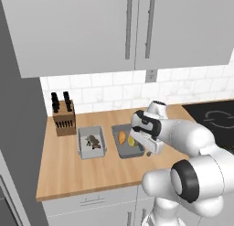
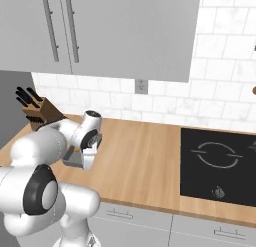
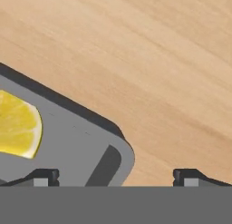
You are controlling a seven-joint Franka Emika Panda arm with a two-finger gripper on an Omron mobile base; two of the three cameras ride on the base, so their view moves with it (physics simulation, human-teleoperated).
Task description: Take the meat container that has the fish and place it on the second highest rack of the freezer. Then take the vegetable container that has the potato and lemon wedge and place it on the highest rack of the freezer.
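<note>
Two grey containers sit side by side on the wooden counter. The meat container (image 1: pixel 91 142) on the left holds a dark fish. The vegetable container (image 1: pixel 127 142) on the right holds an orange potato (image 1: pixel 122 137) and a yellow lemon wedge (image 1: pixel 131 141). My gripper (image 1: pixel 148 151) hangs open over that container's right edge, holding nothing. In the hand view the container's rounded corner (image 3: pixel 118 146) lies between my fingertips (image 3: pixel 45 177), with the lemon wedge (image 3: pixel 18 125) at the left. The freezer racks are out of view.
A wooden knife block (image 1: pixel 63 116) stands against the tiled wall at the back left. A black cooktop (image 2: pixel 220 163) is set into the counter on the right. Grey wall cabinets (image 1: pixel 128 28) hang overhead. A tall grey panel (image 1: pixel 18 129) borders the counter's left end.
</note>
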